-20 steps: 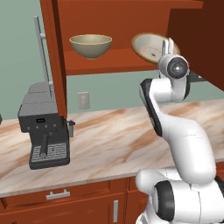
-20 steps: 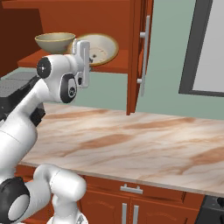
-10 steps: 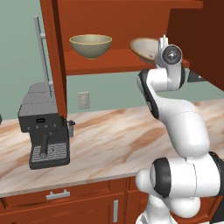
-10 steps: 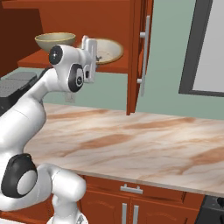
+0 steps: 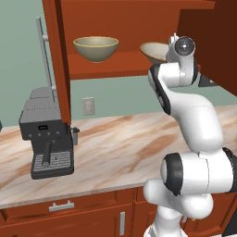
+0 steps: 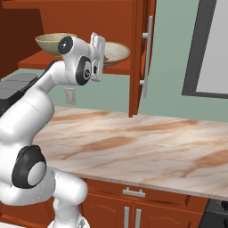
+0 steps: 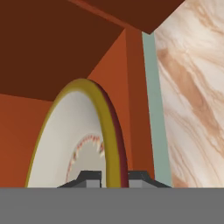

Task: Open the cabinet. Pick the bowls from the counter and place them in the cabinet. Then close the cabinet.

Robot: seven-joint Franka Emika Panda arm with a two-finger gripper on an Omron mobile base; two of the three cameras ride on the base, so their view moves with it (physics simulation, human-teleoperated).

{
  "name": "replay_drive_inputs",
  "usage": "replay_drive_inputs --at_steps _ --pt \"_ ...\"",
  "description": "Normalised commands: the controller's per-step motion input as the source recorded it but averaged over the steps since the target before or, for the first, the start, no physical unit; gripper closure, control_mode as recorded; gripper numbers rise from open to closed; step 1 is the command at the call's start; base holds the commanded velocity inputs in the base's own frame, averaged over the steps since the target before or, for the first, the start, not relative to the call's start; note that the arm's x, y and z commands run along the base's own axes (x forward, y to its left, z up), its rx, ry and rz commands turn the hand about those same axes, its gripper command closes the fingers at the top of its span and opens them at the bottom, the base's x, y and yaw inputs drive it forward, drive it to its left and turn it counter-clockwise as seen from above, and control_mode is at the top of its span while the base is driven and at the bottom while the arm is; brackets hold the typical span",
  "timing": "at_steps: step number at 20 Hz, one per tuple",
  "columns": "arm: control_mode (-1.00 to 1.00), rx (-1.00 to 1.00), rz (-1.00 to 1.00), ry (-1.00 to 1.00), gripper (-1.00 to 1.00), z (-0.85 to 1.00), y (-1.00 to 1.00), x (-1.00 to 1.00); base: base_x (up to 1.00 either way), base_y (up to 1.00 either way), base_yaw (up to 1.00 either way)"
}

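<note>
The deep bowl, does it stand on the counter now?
No, the deep bowl stands on the shelf inside the open cabinet, above the counter.

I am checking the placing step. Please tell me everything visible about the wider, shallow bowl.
The shallow bowl is tan outside with a yellowish rim and a cream, speckled inside, ceramic by its look. It is held tilted at the shelf of the open cabinet, right of the deep bowl. The gripper is shut on its rim, one fingertip on each side.
</note>
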Motion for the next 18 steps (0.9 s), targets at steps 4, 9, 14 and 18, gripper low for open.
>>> replay_drive_inputs --at_steps 4,9,14,18 --pt "-1.0 0.0 0.02 0.0 1.0 0.0 0.0 0.42 0.0 0.0 0.0" --pt "-1.0 0.0 0.04 0.0 1.0 -0.03 0.0 0.45 0.0 0.0 0.0" --pt "-1.0 0.0 0.05 0.0 -1.0 -0.05 0.0 0.29 0.0 0.0 0.0" --pt "-1.0 0.0 0.04 -0.02 -1.0 0.0 0.0 0.14 0.0 0.0 0.0"
